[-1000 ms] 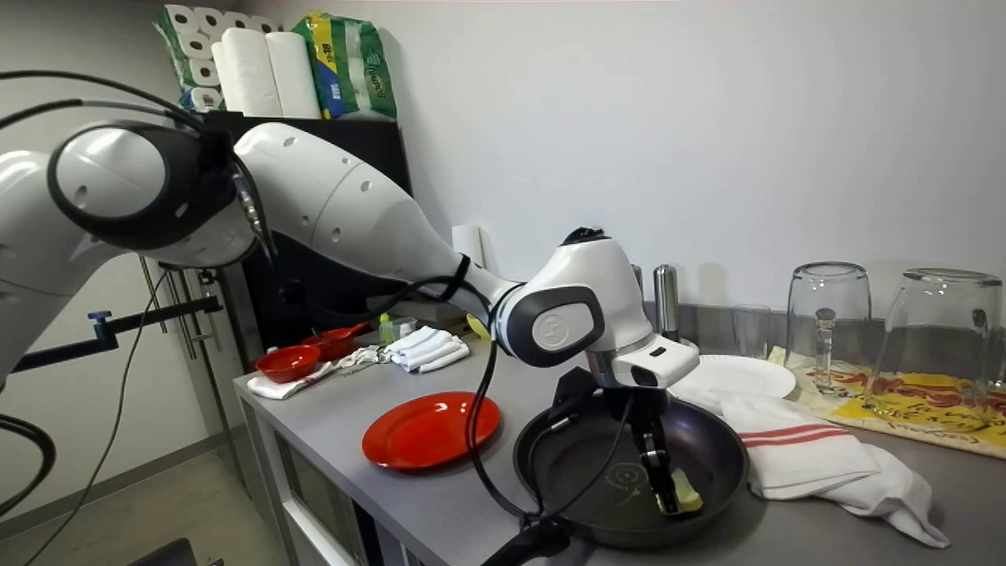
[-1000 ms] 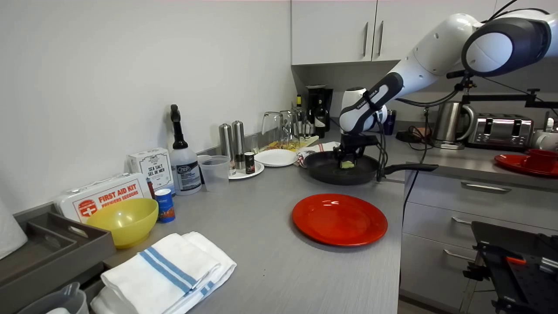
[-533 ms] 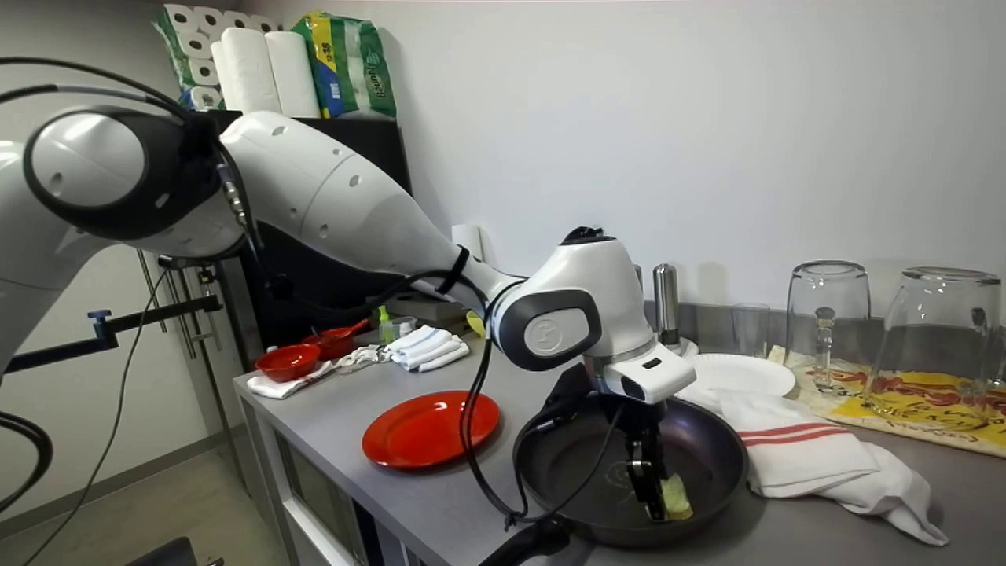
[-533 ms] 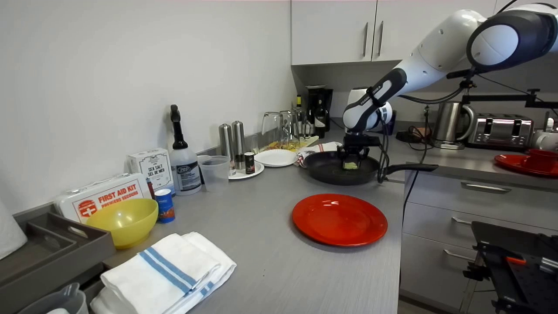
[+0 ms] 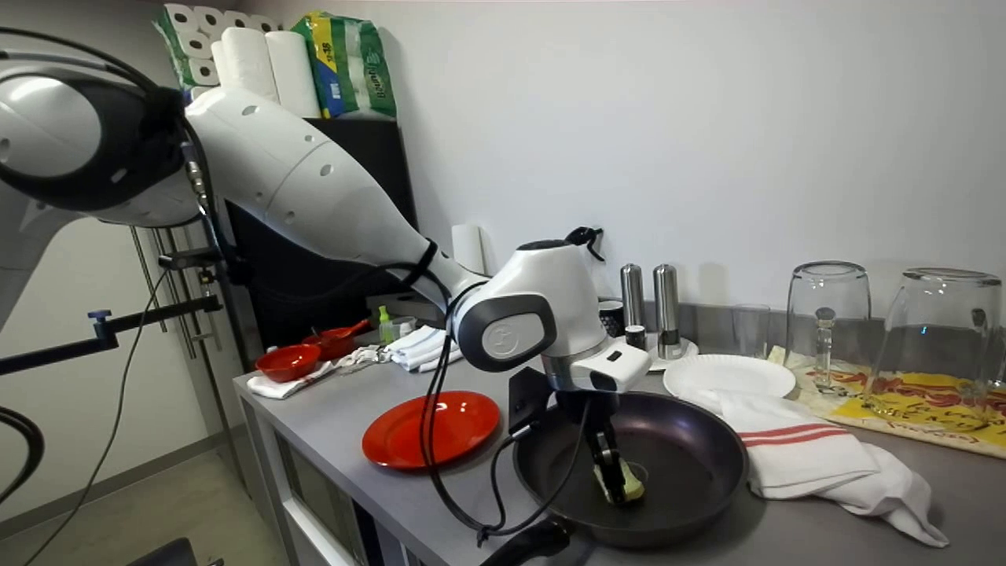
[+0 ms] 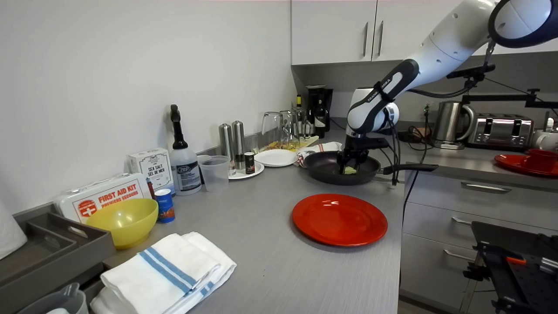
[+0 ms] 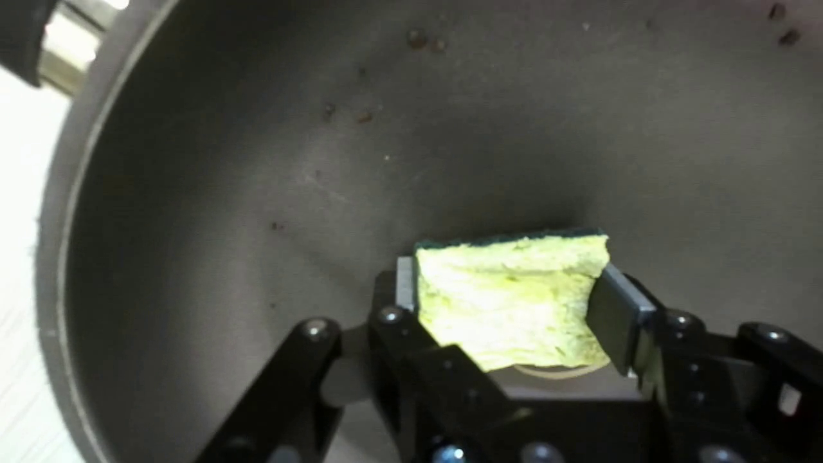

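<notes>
Approx. centred, gripper (image 7: 513, 299) holds sponge (image 7: 508, 318) (w/ room to pan rim (image 7: 51, 270)).

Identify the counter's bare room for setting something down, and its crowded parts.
Free: counter between red plate and blue-striped towels. Crowded: the wall side, with bowl, kit, salt box and spray bottle; the pan, where the gripper holds the sponge.

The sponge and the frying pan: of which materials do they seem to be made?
The sponge looks like matt foam: its pale yellow face is rough, with a thin dark layer, perhaps a scouring pad. The frying pan is probably metal with a dark non-stick coating, judging by its smooth, dull sheen.
</notes>
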Tool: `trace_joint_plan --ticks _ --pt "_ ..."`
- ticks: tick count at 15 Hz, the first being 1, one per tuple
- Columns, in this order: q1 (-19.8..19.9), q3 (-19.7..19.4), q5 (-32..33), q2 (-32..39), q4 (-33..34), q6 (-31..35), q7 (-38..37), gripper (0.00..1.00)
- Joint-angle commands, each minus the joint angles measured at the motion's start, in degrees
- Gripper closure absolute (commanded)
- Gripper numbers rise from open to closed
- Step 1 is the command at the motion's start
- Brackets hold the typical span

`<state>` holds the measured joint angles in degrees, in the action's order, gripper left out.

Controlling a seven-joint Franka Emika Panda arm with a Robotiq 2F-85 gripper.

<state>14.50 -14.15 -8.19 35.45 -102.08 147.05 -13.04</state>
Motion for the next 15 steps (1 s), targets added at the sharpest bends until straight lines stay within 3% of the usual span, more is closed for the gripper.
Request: trace_joint_plan --ticks 1,5,10,15 --pt "1.57 4.36 0.08 -4.02 -6.81 1.28 9.94 0.61" --pt "1.52 6.16 1.28 -3.84 -6.97 0.51 16.74 0.61" --pt "-2.48 4.59 6.75 0.84 -1.75 2.69 13.55 0.61" --pt "-6.0 5.24 8.04 5.24 4.78 4.94 10.88 0.61"
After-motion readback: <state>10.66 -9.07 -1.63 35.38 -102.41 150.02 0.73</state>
